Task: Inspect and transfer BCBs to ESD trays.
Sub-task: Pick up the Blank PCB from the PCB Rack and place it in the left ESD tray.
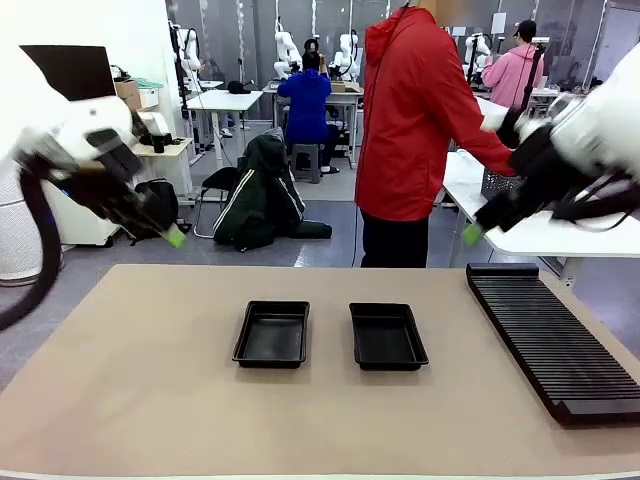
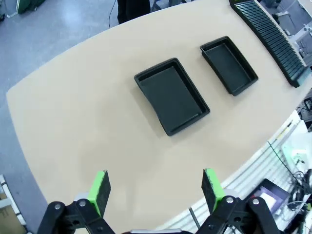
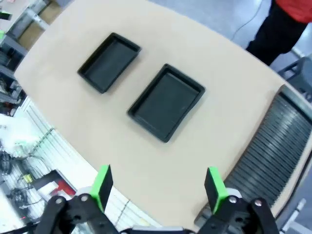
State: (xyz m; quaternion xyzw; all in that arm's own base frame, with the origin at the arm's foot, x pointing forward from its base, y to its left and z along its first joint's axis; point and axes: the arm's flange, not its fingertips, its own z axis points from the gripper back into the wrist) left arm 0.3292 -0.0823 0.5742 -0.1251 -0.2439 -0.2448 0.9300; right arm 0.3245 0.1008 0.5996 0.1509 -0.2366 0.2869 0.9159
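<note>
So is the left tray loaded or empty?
Empty. The left tray shows a bare black floor, no green board in it.

Two ESD trays (image 1: 272, 334) lie side by side, apart, at mid-bench (image 1: 140, 390), ahead of and below the left claw (image 2: 156, 184) and the right claw (image 3: 158, 185). The rack (image 1: 550, 340) lies on the right claw's side, beyond the nearer tray.

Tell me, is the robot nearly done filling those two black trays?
Not started yet. Done: nothing, the left tray and the right tray are both empty. In hand: nothing, the left tool and right tool hang open above the table. Left: every board has yet to be inspected and placed.
</note>
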